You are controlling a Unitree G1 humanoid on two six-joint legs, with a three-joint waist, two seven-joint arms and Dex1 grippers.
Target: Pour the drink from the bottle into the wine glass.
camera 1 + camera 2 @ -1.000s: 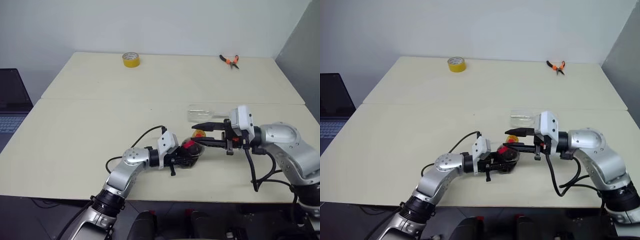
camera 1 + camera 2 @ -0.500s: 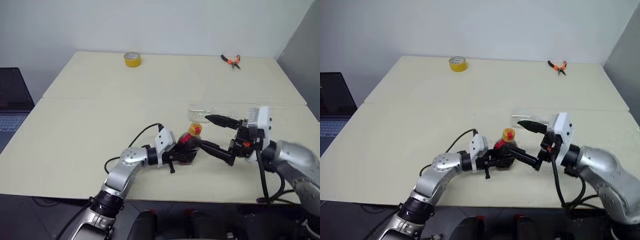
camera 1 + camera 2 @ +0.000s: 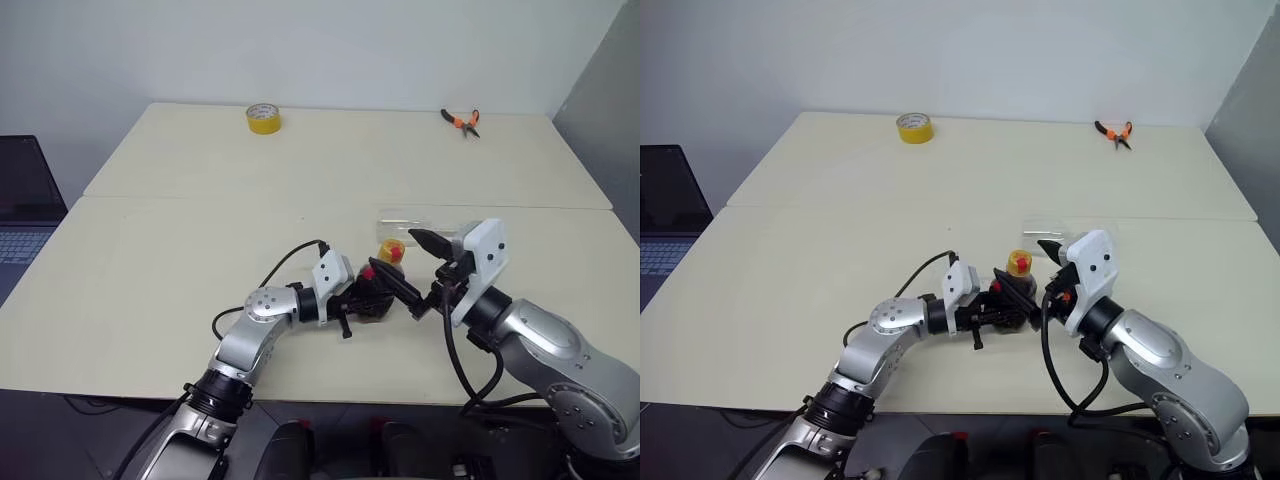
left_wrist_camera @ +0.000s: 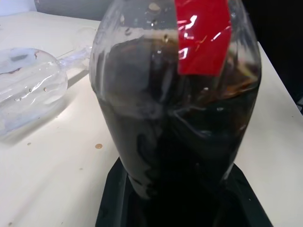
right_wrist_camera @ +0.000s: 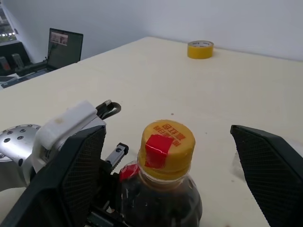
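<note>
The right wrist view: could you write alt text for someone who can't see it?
A small bottle of dark drink with a yellow cap stands between the wide-open black fingers of the right pincer, while the left pincer grips its body. A yellow tape roll and a laptop sit beyond on the table.

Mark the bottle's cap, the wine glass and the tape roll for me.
bottle cap point(image 5: 165, 140): right wrist view, on the yellow top.
wine glass point(image 4: 28, 90): left wrist view, on the bowl, lying on its side.
tape roll point(image 3: 262, 118): left eye view, on the yellow outer band.
</note>
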